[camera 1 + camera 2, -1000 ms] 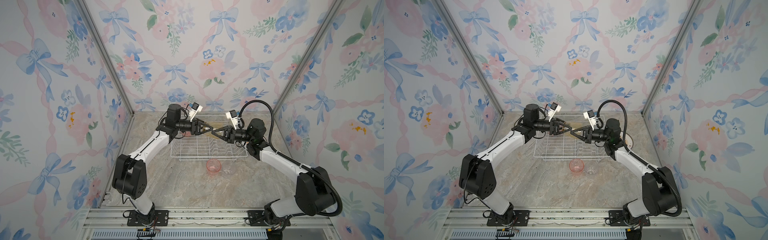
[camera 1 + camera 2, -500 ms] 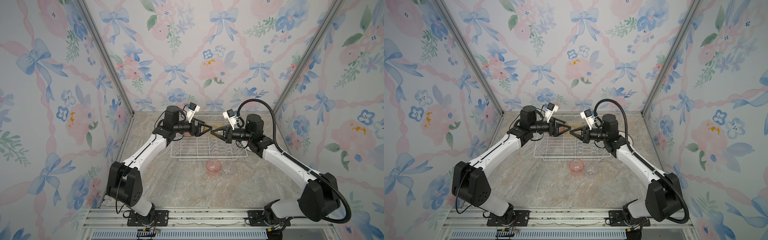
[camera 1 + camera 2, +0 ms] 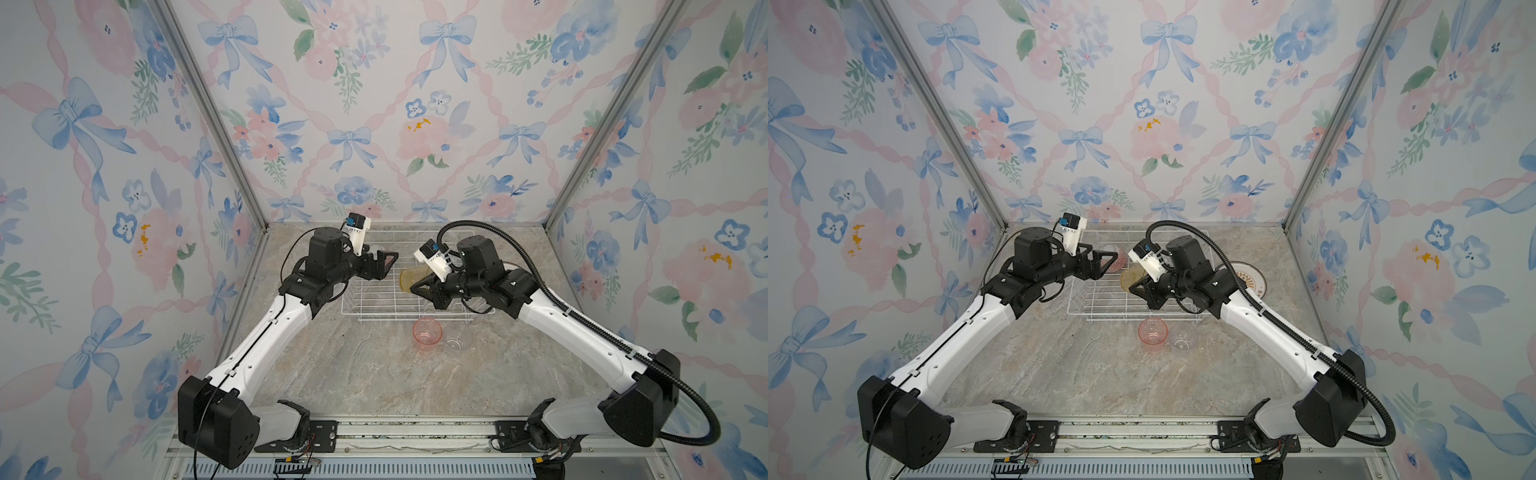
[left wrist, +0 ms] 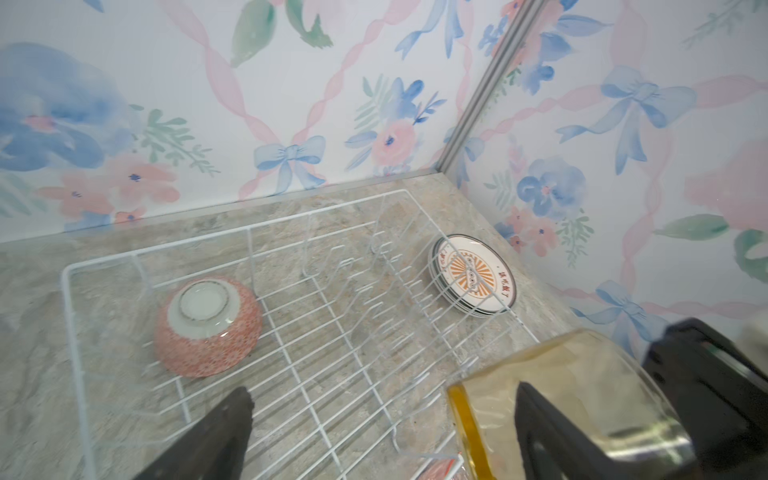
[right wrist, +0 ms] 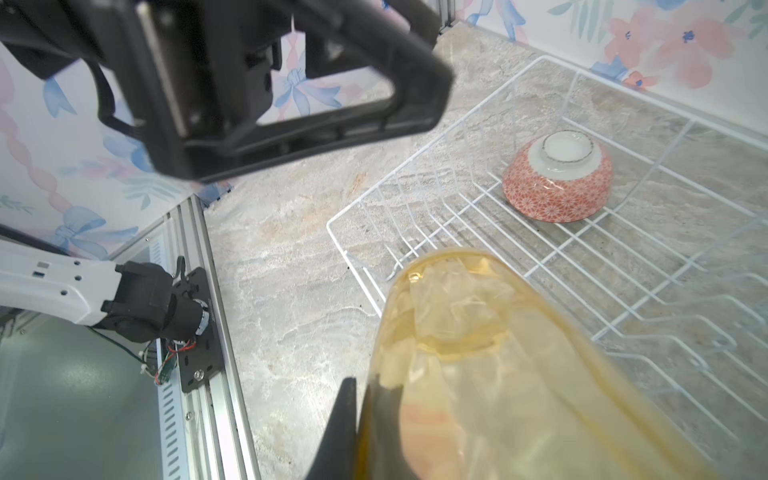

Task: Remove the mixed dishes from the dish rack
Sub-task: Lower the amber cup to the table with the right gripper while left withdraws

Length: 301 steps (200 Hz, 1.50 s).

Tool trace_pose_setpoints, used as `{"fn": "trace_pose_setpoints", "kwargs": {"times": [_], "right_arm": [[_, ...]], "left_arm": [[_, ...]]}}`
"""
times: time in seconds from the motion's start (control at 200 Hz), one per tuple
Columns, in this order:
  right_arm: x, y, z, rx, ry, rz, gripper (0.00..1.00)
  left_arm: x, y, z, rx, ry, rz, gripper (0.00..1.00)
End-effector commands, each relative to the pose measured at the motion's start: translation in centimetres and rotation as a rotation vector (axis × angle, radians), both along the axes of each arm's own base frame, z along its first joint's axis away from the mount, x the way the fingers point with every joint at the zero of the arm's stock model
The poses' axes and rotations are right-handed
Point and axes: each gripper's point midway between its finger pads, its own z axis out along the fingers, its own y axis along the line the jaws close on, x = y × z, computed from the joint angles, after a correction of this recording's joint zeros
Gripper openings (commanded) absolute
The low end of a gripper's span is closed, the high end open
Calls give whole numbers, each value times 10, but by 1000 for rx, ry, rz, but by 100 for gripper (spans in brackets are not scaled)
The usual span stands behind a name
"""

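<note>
Your right gripper (image 3: 419,286) is clenched on the yellow tumbler (image 3: 409,279), which it holds tipped on its side in the air above the middle of the dish rack (image 3: 374,299). The rack itself sits on the table (image 3: 374,374) toward the far edge. Your left gripper (image 3: 388,266) is released, its jaws spread wide and grasping nothing, hanging over the rack's left part just short of the tumbler. In the left wrist view, the pink-red bowl (image 4: 208,328) lies upside down in the rack's far-left corner, with its pale foot ring up. A stack of plates (image 3: 1246,279) with an orange sunburst design rests flat on the table just beside the rack, on the side toward the table's right edge. The pink tumbler (image 3: 427,332) and the clear tumbler (image 3: 459,336) stand upright side by side on the table, just in front of the rack's near rim.
</note>
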Motion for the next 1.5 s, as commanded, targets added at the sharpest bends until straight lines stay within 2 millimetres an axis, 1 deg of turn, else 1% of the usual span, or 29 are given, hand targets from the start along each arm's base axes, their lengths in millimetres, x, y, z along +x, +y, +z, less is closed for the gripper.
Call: {"fn": "trace_pose_setpoints", "kwargs": {"times": [0.0,0.06,0.16,0.275,0.3,0.31,0.325,0.495,0.605,0.75,0.825,0.9,1.135,1.345,1.5], "right_arm": [[-19,-9,-22,-265,-79,49,0],[-33,-2,-31,-340,-80,106,0],[-54,6,-51,-456,-69,196,0],[-70,17,-76,-576,-54,273,0],[-74,18,-77,-594,-60,290,0],[-74,20,-84,-614,-51,298,0],[-76,21,-88,-633,-49,308,0],[-85,27,-114,-760,-31,379,0],[-86,30,-130,-822,-19,404,0],[-88,32,-151,-899,-6,436,0],[-87,33,-160,-927,-3,443,0],[-85,35,-167,-945,3,449,0],[-77,45,-183,-999,-12,458,0],[-66,40,-198,-1066,-10,448,0],[-63,38,-204,-1080,2,442,0]], "left_arm": [[7,46,-26,128,43,197,93],[7,54,-29,126,52,218,93],[7,61,-32,120,63,234,93],[8,68,-35,115,73,253,93],[8,69,-35,113,73,256,93],[9,69,-35,113,73,258,93],[9,70,-35,113,74,260,93],[9,80,-36,107,77,282,93],[8,89,-40,109,82,307,93],[4,110,-43,107,85,363,94],[2,119,-43,100,83,380,94],[0,123,-43,93,83,386,94],[-1,124,-48,91,94,378,94],[0,123,-51,95,102,360,94],[-1,121,-54,96,107,348,94]]}}
